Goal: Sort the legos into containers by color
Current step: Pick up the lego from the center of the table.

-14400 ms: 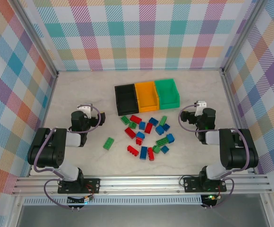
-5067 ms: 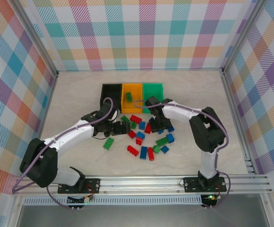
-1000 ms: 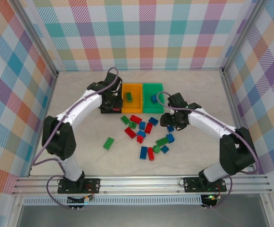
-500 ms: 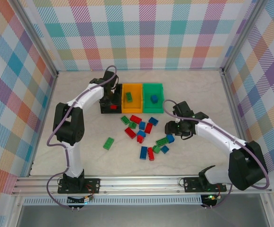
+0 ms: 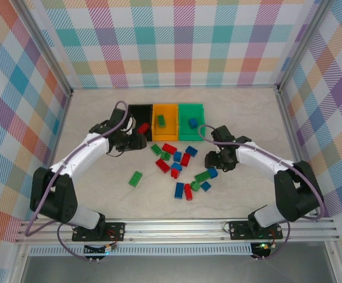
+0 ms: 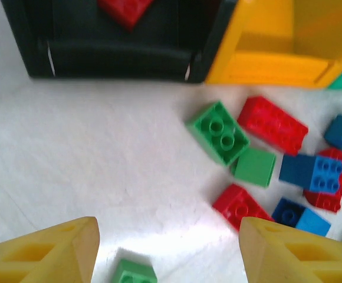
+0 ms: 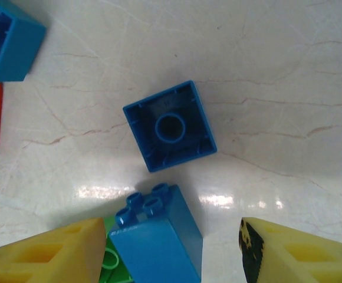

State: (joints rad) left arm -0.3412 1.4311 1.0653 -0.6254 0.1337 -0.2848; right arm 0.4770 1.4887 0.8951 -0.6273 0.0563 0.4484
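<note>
When viewed from above, showed pale marbled table [image 5: 100,194] boxed by plaid walls [image 5: 177,47]. Found left gripper [image 6: 170,247] spread empty, short of black bin [image 6: 118,59]; right gripper [image 7: 174,250] spread wide, flanking a blue lego [image 7: 156,236].

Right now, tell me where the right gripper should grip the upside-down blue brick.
Come straight down on the upside-down blue brick and pinch its two side walls, flat, parallel and free. It lies hollow side up, slightly turned, so twist the right gripper to match. The studded blue brick crowds its near wall.
</note>
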